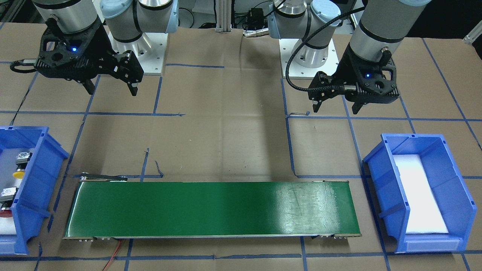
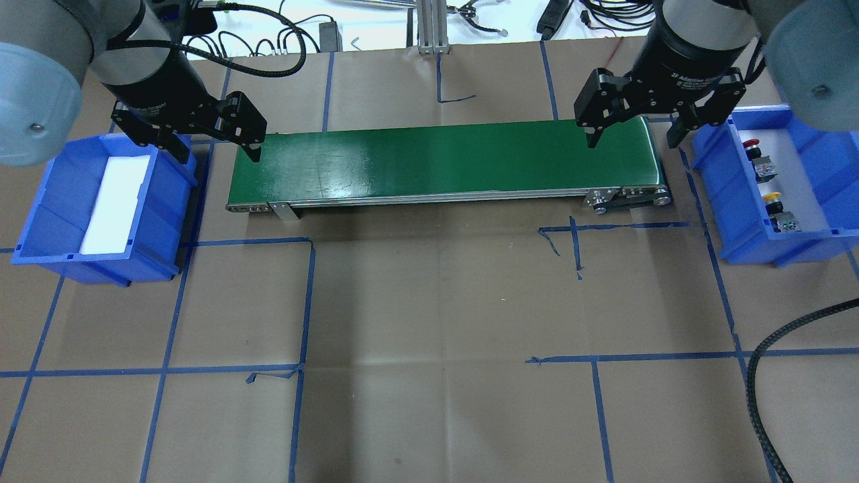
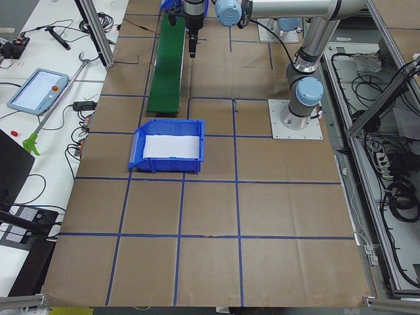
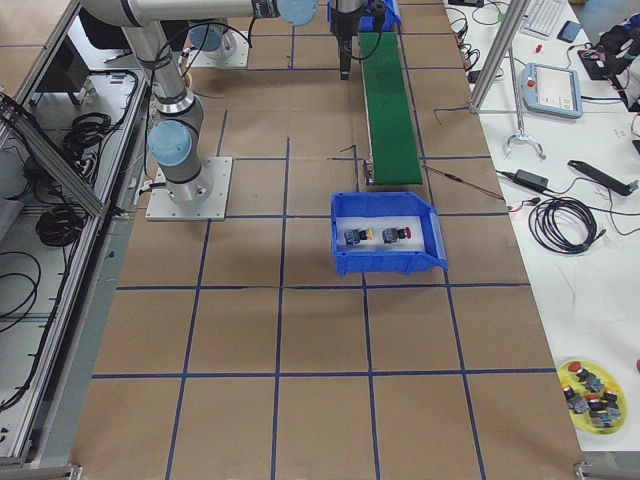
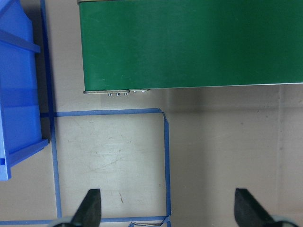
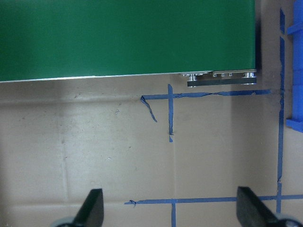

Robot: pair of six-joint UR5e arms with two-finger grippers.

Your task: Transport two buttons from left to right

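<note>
The yellow-capped button (image 2: pixel 773 196) and the red-capped button (image 2: pixel 753 143) lie on white foam in a blue bin (image 2: pixel 738 249) at the belt's end on my right. They also show in the front view, yellow (image 1: pixel 18 174) and red (image 1: pixel 4 214), and in the right side view (image 4: pixel 362 237). My right gripper (image 2: pixel 631 144) hangs open and empty above the table by that end of the green conveyor belt (image 2: pixel 436 161), apart from the bin. My left gripper (image 2: pixel 220 157) hangs open and empty by the belt's other end. Both wrist views show spread fingertips (image 5: pixel 92 203) (image 6: pixel 93 208) over brown paper.
A second blue bin (image 2: pixel 40 225) with only a white foam pad stands at the belt's end on my left; it shows in the front view (image 1: pixel 380 177). Blue tape lines cross the brown paper. A red wire (image 1: pixel 116 248) runs from the belt.
</note>
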